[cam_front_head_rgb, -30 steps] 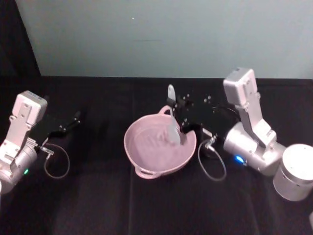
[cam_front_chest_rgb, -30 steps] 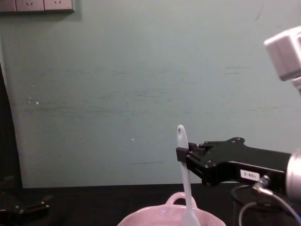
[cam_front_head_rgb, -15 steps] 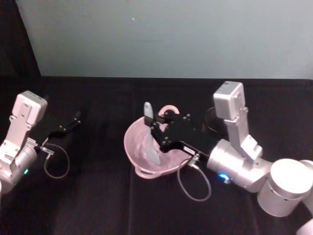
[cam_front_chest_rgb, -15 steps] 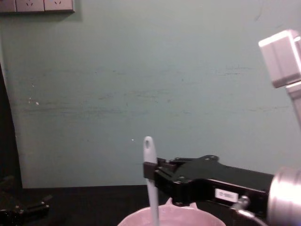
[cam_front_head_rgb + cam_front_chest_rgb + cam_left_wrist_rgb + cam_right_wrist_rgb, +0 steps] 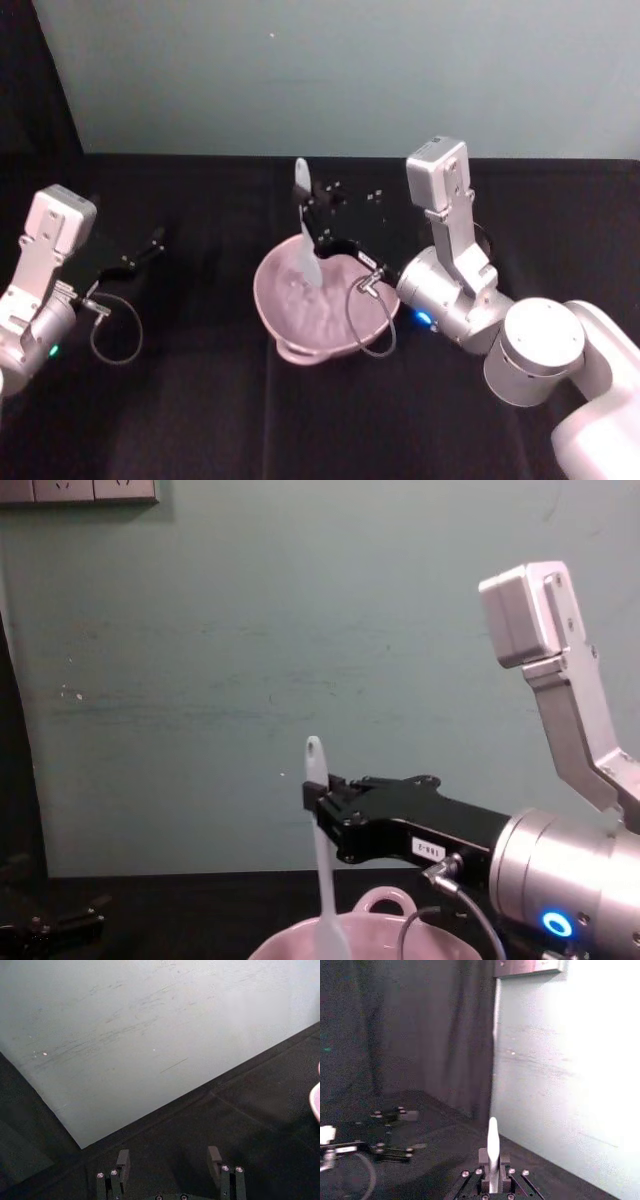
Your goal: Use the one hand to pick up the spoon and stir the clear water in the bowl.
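Note:
The pale pink bowl [image 5: 264,300] sits mid-table, its loop handle [image 5: 384,898] toward the wall. My right gripper [image 5: 313,226] reaches in from the right over the bowl's far-left part and is shut on the white spoon [image 5: 304,232]. The spoon stands nearly upright, its holed handle end up and its blade down inside the bowl. The chest view shows the spoon [image 5: 320,865] pinched by the right gripper [image 5: 318,806] above the bowl rim [image 5: 290,942]. The clear water is hard to make out against the pink. My left gripper [image 5: 152,243] rests open at the table's left.
A black cloth [image 5: 200,420] covers the table, and a teal wall [image 5: 200,680] stands behind. The right wrist's cable loop [image 5: 366,322] hangs over the bowl's right side. Another cable loop [image 5: 115,338] lies by the left arm. The bowl's edge [image 5: 316,1102] shows in the left wrist view.
My right gripper carried the spoon from the bowl's right side across to its left, then toward the far-left rim. The right arm swung inward. The left arm stayed still.

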Robot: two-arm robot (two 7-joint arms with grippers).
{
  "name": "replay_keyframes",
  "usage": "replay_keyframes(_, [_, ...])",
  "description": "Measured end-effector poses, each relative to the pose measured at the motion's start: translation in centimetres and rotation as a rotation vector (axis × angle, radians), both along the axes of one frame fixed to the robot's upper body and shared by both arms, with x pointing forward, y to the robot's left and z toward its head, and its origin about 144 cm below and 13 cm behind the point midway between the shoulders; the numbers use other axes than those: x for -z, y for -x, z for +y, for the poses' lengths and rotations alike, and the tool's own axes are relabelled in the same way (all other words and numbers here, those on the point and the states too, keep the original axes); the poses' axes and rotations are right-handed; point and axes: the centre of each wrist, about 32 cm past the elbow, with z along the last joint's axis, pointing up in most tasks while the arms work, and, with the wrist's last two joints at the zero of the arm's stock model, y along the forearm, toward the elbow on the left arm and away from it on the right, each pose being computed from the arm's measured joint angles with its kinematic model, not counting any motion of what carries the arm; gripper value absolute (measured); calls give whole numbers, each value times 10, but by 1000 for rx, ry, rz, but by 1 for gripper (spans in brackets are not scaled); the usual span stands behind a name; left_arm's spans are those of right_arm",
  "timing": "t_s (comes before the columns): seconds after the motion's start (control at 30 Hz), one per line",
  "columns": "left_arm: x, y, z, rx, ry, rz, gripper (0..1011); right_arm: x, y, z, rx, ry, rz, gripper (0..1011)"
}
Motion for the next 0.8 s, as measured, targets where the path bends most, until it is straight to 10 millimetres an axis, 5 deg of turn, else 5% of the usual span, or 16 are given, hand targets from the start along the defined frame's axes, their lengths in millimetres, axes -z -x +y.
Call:
replay_keyframes(0.37, [0,0,0,0,0,0,1011,-5,-7,-24,71,68,-11,125])
replay_keyframes(0.8, [0,0,0,0,0,0,1011,-1,22,-43,-34,9,54,126])
